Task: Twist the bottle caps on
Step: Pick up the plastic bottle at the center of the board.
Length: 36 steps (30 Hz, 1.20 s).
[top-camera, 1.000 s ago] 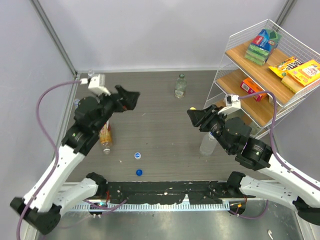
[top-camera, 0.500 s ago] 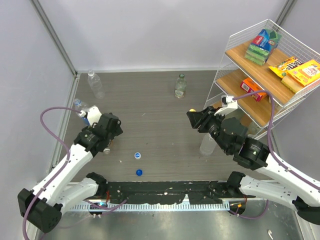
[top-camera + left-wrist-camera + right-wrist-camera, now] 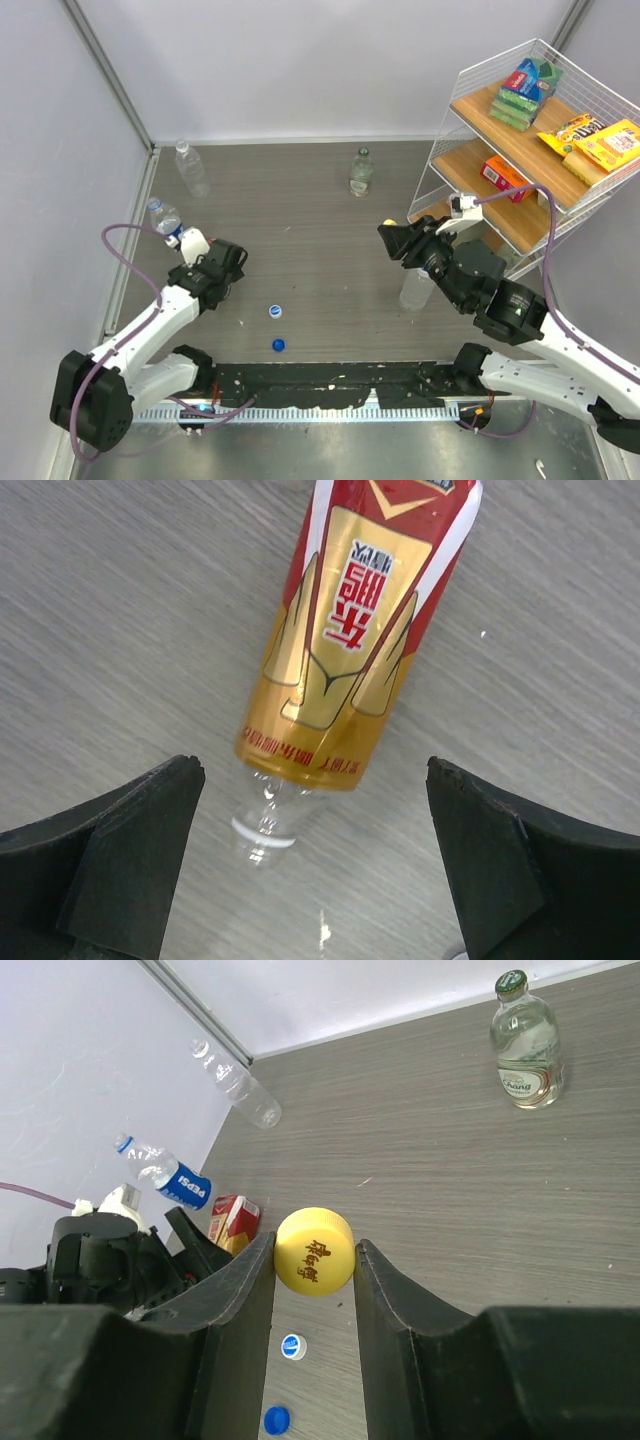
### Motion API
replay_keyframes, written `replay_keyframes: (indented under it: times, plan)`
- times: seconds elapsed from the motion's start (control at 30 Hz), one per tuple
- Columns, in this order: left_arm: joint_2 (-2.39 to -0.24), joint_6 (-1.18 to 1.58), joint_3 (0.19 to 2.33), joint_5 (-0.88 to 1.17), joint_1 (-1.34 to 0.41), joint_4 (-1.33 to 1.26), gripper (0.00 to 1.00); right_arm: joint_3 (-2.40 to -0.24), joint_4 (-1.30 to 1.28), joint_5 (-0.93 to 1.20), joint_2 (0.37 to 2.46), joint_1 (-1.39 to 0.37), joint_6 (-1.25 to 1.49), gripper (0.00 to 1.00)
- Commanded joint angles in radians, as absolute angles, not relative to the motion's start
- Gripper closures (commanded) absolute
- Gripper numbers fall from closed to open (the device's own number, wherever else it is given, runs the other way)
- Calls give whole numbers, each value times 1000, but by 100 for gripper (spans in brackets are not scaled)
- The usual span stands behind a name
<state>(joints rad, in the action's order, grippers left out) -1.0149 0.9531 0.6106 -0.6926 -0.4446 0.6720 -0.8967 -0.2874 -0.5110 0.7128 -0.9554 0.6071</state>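
An amber bottle [image 3: 355,640] with a red and gold label lies on the table. Its open, capless neck [image 3: 265,825] points between the wide-apart fingers of my left gripper [image 3: 312,800], which is open and touches nothing. In the top view that gripper [image 3: 228,258] hangs low at the left and covers the bottle. My right gripper [image 3: 314,1255] is shut on a yellow cap [image 3: 314,1248] and held above the table at mid right [image 3: 392,235]. A white cap with a blue middle [image 3: 274,311] and a dark blue cap [image 3: 278,345] lie loose near the front.
A clear bottle [image 3: 190,168] and a blue-labelled bottle [image 3: 165,220] stand by the left wall. A green-capped bottle [image 3: 361,172] stands at the back. Another clear bottle [image 3: 415,288] stands beside my right arm. A wire shelf [image 3: 520,150] with boxed snacks fills the right.
My left arm has swung from high at the back left down and toward the front, and now sits low over the amber bottle. The right arm with its yellow cap has barely moved.
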Motion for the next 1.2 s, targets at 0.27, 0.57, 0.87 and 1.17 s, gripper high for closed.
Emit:
replay_keyframes:
  times: [0.27,0.57,0.87,1.17]
  plan:
    - [-1034,842,528,-471,-385,288,0,-894,-275,-525,681,-956,603,76]
    - [-1101,821,531,-371,-385,140,0,-896,-276,-534,689,-954,609,76]
    - [-1245,747,589,-178,-385,-35,0,-890,-275,-549,692,-956,617,76]
    - [-1410,680,713,-66,-385,-98,0,-887,-288,-571,686,-954,624,76]
